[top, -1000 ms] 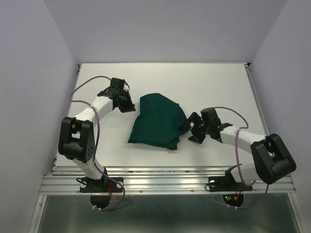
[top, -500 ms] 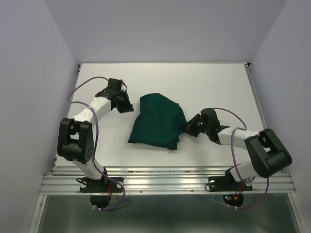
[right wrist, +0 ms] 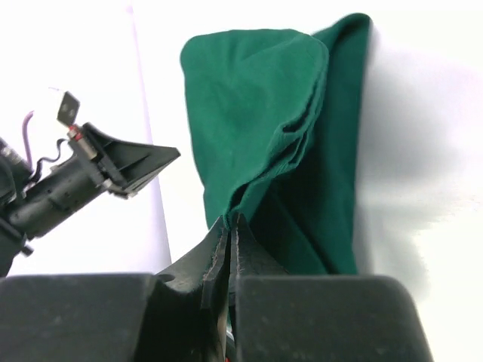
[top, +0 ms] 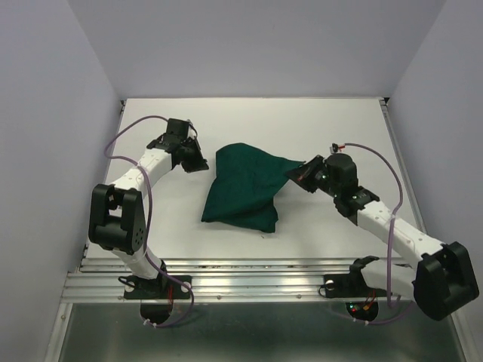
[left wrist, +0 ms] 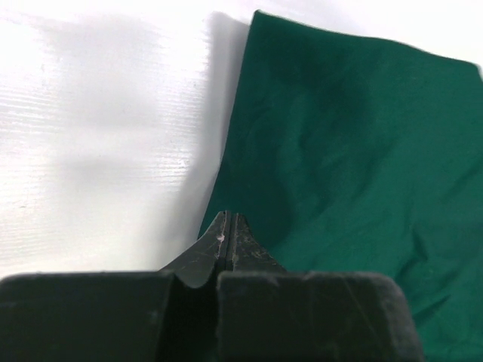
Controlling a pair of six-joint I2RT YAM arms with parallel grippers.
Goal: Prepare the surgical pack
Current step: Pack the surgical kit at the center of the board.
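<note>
The dark green drape point(top: 241, 188) lies bunched in the middle of the white table. My right gripper point(top: 298, 173) is shut on its right corner and holds that corner up, drawn out to the right in a point. In the right wrist view the drape point(right wrist: 256, 98) runs in folds down into the shut right gripper point(right wrist: 229, 220). My left gripper point(top: 201, 161) is shut beside the drape's upper left edge. Its left wrist view has the tips of the left gripper point(left wrist: 229, 216) at the edge of the drape point(left wrist: 347, 136), with no cloth seen between them. No other part of the pack is in view.
The white table point(top: 302, 121) is walled at the left, back and right. Aluminium rails point(top: 256, 283) run along its near edge by the arm bases. The right wrist view shows the left arm's wrist and cable point(right wrist: 68, 181) left of the drape.
My right gripper went from open to shut on the drape's right corner, then rose and drew it out to the right. The left arm has hardly moved.
</note>
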